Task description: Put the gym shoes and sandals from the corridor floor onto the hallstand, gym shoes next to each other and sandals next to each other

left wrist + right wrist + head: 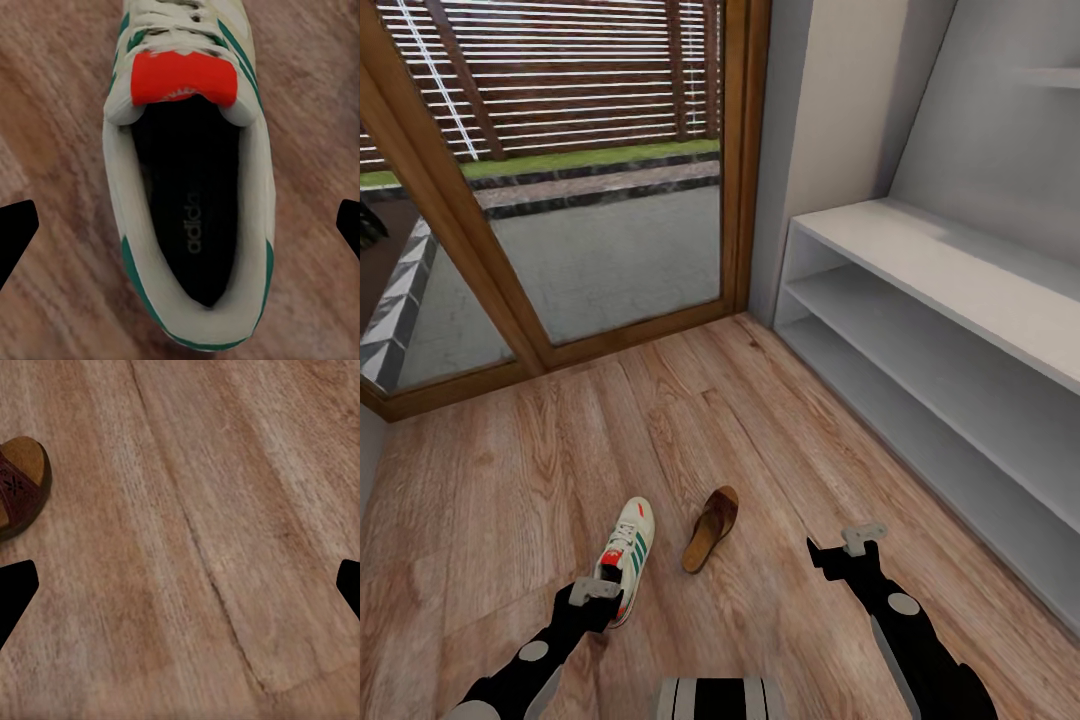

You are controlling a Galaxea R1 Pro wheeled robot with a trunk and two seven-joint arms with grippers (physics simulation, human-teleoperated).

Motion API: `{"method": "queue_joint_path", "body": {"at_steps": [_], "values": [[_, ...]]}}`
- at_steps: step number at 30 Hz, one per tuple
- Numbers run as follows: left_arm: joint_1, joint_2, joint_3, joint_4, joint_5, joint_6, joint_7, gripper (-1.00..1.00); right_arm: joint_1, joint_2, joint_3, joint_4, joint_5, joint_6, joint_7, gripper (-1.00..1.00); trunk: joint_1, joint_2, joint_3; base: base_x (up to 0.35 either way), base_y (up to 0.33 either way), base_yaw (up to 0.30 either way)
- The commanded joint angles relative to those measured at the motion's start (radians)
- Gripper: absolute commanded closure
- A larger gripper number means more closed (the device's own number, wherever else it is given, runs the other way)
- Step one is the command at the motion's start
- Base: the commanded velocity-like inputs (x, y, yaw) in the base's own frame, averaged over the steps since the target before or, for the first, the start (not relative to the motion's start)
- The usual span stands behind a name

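gym shoe [191, 187] lies on the floor directly beneath the left gripper [180, 225], jaws spread wide

Wood-framed glass door [560, 200] beside a grey wall [1000, 130].

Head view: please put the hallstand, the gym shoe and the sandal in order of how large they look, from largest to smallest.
1. Hallstand, by far the largest.
2. Gym shoe, with its heel end partly covered by the left pincer.
3. Sandal, only a little smaller looking than the shoe, so the last two are close.
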State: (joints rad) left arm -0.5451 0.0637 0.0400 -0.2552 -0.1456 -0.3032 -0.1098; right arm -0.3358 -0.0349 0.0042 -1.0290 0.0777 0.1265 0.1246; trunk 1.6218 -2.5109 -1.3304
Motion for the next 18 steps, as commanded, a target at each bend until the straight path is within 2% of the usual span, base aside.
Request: {"method": "queue_joint_path", "body": {"at_steps": [1,8,18], "values": [[0.0,0.0,0.005,0.001,-0.008,-0.005,-0.002,-1.0,0.0,0.0,0.0,-0.002,0.008,0.006,0.003,-1.0,0.0,0.0,-0.001,0.0,0.0,0.0],[0.0,0.001,0.005,0.001,-0.006,-0.007,-0.001,-1.0,0.0,0.0,-0.001,-0.002,0.008,0.005,0.003,-1.0,0.0,0.0,-0.001,0.0,0.0,0.0],[-0.001,0.001,0.005,0.001,-0.004,-0.008,-0.001,-1.0,0.0,0.0,-0.001,-0.002,0.008,0.005,0.003,-1.0,0.004,-0.003,-0.039,0.0,0.0,0.0]]}}
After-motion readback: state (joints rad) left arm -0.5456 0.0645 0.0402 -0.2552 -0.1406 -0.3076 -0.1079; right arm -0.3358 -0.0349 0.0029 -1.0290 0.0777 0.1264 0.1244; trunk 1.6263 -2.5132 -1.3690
